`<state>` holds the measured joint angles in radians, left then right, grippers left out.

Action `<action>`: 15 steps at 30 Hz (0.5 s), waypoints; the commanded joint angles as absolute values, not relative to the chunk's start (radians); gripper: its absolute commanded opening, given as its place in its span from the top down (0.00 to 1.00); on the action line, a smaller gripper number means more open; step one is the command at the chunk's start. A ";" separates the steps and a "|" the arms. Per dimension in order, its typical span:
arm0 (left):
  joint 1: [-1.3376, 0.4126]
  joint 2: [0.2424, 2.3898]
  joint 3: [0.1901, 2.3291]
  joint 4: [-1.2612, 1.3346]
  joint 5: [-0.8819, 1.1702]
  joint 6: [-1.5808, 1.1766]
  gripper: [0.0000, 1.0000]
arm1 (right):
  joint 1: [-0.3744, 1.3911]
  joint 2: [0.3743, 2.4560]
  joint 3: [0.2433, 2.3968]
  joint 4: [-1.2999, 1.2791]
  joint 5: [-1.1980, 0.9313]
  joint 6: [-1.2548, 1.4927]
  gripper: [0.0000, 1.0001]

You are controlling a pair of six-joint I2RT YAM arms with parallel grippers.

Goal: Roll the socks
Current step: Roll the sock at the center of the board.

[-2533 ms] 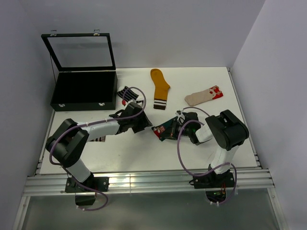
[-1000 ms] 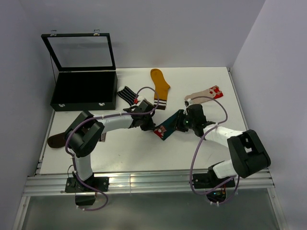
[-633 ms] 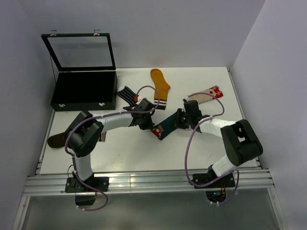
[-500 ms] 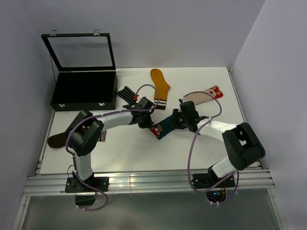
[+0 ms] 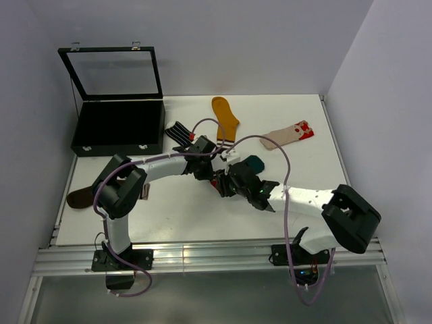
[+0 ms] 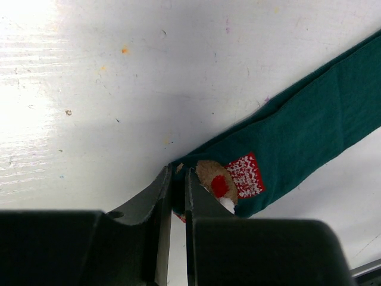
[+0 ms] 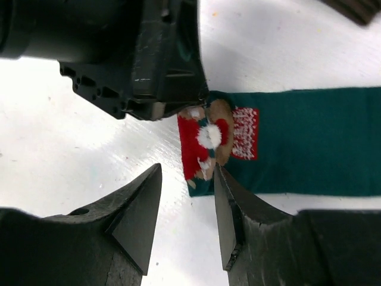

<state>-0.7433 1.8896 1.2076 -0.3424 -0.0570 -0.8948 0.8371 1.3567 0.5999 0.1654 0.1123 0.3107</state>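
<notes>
The dark teal sock (image 6: 309,119) with the red-white figure lies flat and stretched on the white table. My left gripper (image 6: 177,174) is shut on its figure end at the corner. In the top view the left gripper (image 5: 210,171) sits at that end, and a teal part of the sock (image 5: 254,162) shows behind the right arm. My right gripper (image 7: 187,173) is open, jaws hovering just off the sock's (image 7: 297,140) red-white end, one fingertip over its edge. It is empty and close beside the left gripper's black body (image 7: 137,53). In the top view the right gripper (image 5: 228,183) is mid-table.
A mustard sock (image 5: 224,120), a beige sock with a red-white end (image 5: 287,135) and a black-and-white striped sock (image 5: 179,131) lie at the back. A brown sock (image 5: 79,198) lies at the left edge. An open black case (image 5: 118,128) stands back left.
My right gripper has moved from the teal sock's far right end leftward to its figure end, beside the left gripper. The left gripper has closed on that end, and the sock now lies stretched.
</notes>
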 commanded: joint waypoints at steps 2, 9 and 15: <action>-0.741 1.904 1.243 -0.377 -0.064 -0.862 1.00 | 0.879 1.416 0.621 0.252 0.196 0.242 0.52; -0.742 1.888 1.230 -0.377 -0.067 -0.867 1.00 | 0.936 1.509 0.673 0.245 0.253 0.216 0.52; -0.742 1.890 1.230 -0.379 -0.071 -0.868 1.00 | 0.951 1.577 0.696 0.222 0.287 0.218 0.53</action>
